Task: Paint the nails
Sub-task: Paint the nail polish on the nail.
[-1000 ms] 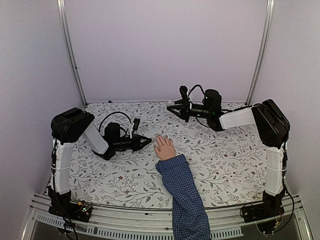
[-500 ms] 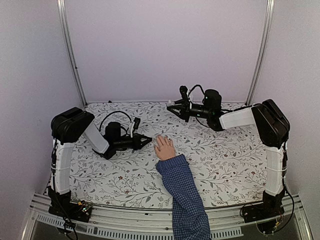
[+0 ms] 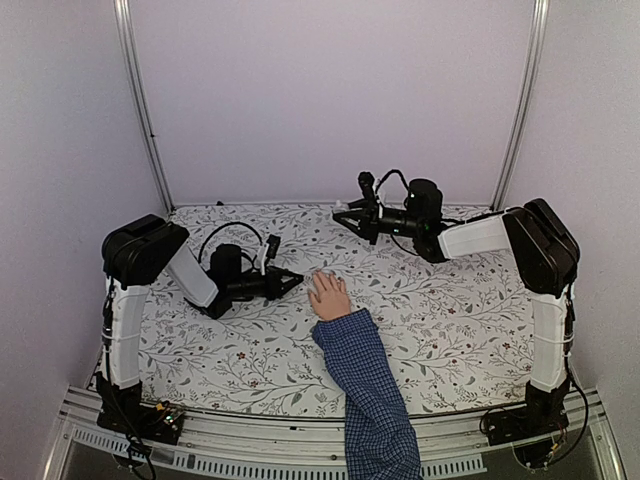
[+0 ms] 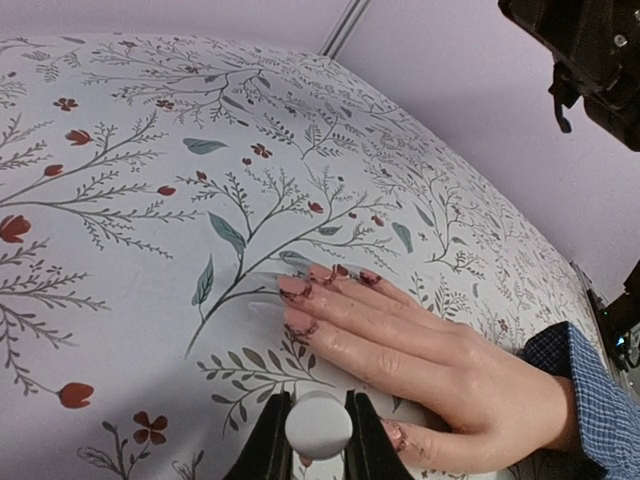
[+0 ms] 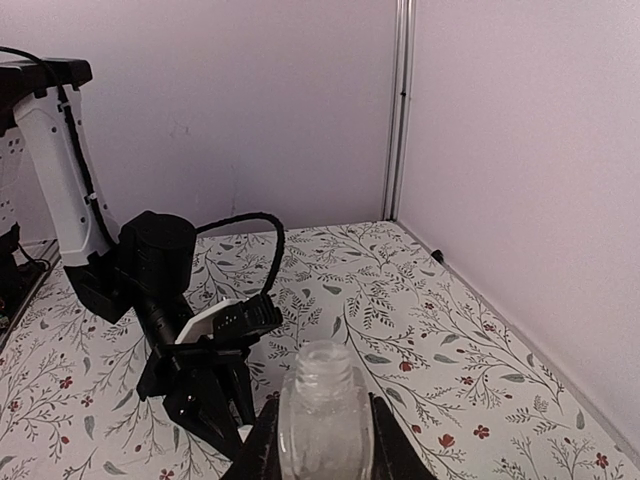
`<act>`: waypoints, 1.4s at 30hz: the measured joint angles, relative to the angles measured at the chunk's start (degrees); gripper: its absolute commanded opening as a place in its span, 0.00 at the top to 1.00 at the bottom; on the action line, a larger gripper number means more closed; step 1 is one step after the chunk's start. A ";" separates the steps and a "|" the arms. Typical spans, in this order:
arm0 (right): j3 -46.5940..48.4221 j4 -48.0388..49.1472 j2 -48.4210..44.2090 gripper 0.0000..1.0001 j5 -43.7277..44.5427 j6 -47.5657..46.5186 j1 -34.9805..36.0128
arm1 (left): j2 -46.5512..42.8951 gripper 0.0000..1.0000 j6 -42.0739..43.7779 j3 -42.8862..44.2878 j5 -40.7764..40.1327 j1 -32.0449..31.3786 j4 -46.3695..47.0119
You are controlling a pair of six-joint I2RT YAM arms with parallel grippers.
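The nails [image 4: 296, 287] are small and pinkish, with dark red-brown patches, heaviest along their lower edges. They belong to a pale hand [image 4: 420, 365] lying flat, palm down, fingers together, on the flower-printed surface [image 3: 450, 320]. The hand comes out of a blue checked sleeve [image 3: 370, 390] that runs in from the near edge, a little right of the middle.

The left end effector [image 4: 318, 432] is closed on a round white cap [image 4: 318, 422] and sits low, just beside the hand on the thumb side. The right end effector [image 5: 322, 440] is closed on a clear bottle [image 5: 325, 415] with an open neck. It is raised near the back of the surface, well apart from the hand.

Only the left wrist view shows the nails' colour; from the top view they are too small to make out. A pale blurred shape lies by the fingertips [image 4: 318, 275] there, and I cannot tell what it is. The right wrist view shows the bottle upright, with the left arm beyond it, but not the hand. Only the top view shows both arms and the whole sleeve.
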 measured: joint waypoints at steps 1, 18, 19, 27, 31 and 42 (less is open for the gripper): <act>0.00 0.00 0.00 1.00 0.00 0.00 0.04 | 0.00 1.00 -0.24 -0.24 0.22 0.00 0.59; 0.00 -0.04 0.00 1.00 0.04 -0.22 0.09 | 0.00 1.00 -6.27 -5.49 6.40 2.05 14.03; 0.00 -0.04 0.00 1.00 0.04 -0.22 0.09 | 0.00 1.00 -6.27 -5.53 6.47 2.05 14.08; 0.00 -0.31 0.00 1.00 0.04 -0.48 0.09 | 0.00 1.00 -5.18 -5.53 6.32 1.70 12.44; 0.00 -0.44 0.00 1.00 0.04 -0.63 0.09 | 0.00 1.00 -3.48 -5.49 5.73 1.20 9.68; 0.00 -0.48 0.00 1.00 0.04 -0.63 0.09 | 0.00 1.00 -0.59 -3.69 4.20 0.11 5.81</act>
